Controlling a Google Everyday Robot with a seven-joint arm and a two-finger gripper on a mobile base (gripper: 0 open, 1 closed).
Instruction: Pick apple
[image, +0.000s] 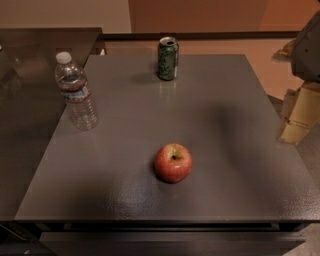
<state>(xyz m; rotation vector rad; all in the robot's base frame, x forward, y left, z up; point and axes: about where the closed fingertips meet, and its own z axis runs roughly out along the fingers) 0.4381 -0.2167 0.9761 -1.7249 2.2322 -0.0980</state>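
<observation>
My claw (298, 119) is at the right edge of the camera view, just off the table's right side and partly cut by the frame. I cannot tell if it is wide or narrow, and I see nothing held in it. Target is the round glossy red apple with a yellow-green patch at its stem dimple (173, 163). It rests on the dark grey matte square tabletop (240, 150), left of my claw and somewhat nearer the front edge, well apart from it, only tabletop between. The apple is round, so there is no long axis to line up on, and the dimple faces up. One arm only, so no choice of hand. My judgement is that the coming move is a reach leftward over the table's right edge, then down. The green metal drinks can (168, 59) stands upright, left of my claw toward the back edge, well apart from the apple. The clear plastic water bottle with a white cap (75, 95) stands upright, farthest left of my claw. Writing: the can has pale markings and the bottle a red-and-dark label band, neither readable.
</observation>
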